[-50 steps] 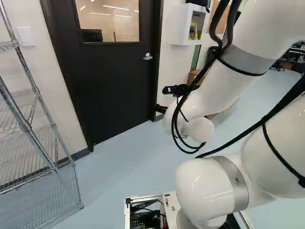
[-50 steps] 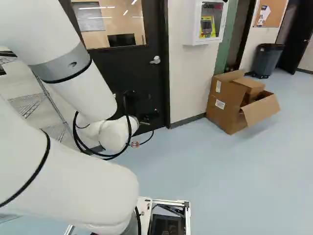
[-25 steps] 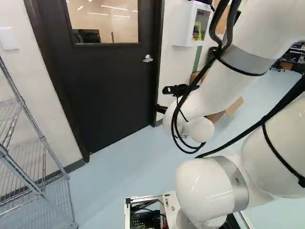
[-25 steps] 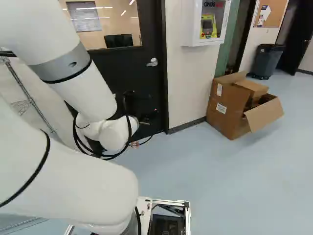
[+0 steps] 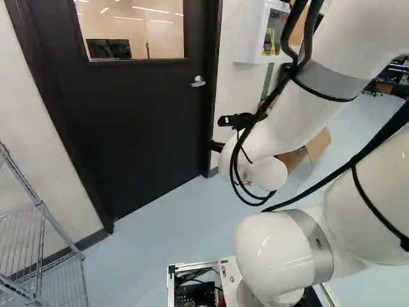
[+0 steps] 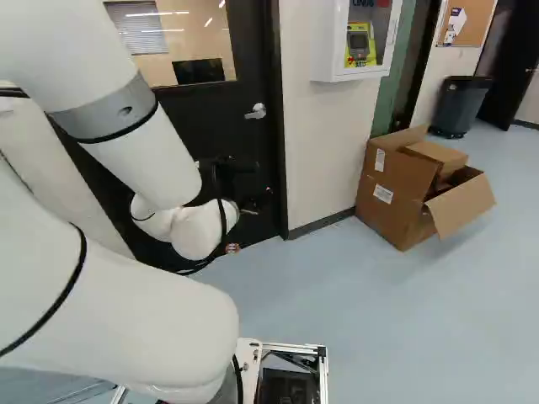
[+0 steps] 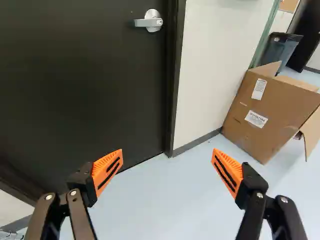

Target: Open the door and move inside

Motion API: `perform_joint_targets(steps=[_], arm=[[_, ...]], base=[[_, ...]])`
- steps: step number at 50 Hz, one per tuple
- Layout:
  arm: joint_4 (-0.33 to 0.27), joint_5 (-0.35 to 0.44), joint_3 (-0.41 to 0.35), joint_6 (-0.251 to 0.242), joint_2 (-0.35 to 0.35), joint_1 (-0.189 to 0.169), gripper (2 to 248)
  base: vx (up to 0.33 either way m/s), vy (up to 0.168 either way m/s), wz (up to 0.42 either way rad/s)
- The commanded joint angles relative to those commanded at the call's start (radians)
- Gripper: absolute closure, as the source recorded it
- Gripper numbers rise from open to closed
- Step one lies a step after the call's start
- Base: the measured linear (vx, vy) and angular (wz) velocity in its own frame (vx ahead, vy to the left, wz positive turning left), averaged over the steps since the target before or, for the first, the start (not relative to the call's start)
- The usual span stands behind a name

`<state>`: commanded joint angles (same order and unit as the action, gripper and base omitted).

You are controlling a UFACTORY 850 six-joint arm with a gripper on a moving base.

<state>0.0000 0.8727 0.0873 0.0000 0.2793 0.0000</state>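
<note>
A dark door (image 5: pixel 134 121) is standing shut in its black frame (image 7: pixel 175 75), with the robot's white arm (image 6: pixel 152 160) reaching toward it. The task is apparently sitting at its approach stage: the base is facing the door, while unlatching, opening and moving inside are all waiting to be done. The silver lever handle (image 7: pixel 149 21) is sitting near one side edge of the door, its bar pointing in toward the door's middle, and nothing is touching it. The gripper (image 7: pixel 167 152) is hanging in front of the door, lower than the handle, its orange pads (image 7: pixel 103 164) standing wide apart and holding nothing. It is probably needing to rise and line up with the lever before pressing it.

Edges are hemming the door on both sides. On its handle side the frame is meeting a pale wall (image 7: pixel 215 65); farther along, an open cardboard box (image 7: pixel 280 100) is standing against that wall, its flap jutting outward. Beyond the door's other side, a wire shelf (image 5: pixel 22 177) is standing near, perhaps threatening to catch a turning base. Pale blue floor (image 5: pixel 147 243) is stretching before the door between shelf and box, seemingly offering room for squaring up; which way the door is swinging, the views are not telling
</note>
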Motion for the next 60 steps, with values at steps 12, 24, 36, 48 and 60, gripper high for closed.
perform_joint_targets(steps=[12,24,36,48,60], arm=[[0.0,0.0,0.0,0.0,0.0,0.0,3],[0.0,0.0,0.0,0.0,0.0,0.0,3],[0.0,0.0,0.0,0.0,0.0,0.0,3],[0.0,0.0,0.0,0.0,0.0,0.0,3],[0.0,0.0,0.0,0.0,0.0,0.0,3]], base=[[0.191,0.002,-0.008],[0.183,0.032,0.135],[0.169,0.035,0.148],[0.169,0.032,0.151],[0.17,0.03,0.133]])
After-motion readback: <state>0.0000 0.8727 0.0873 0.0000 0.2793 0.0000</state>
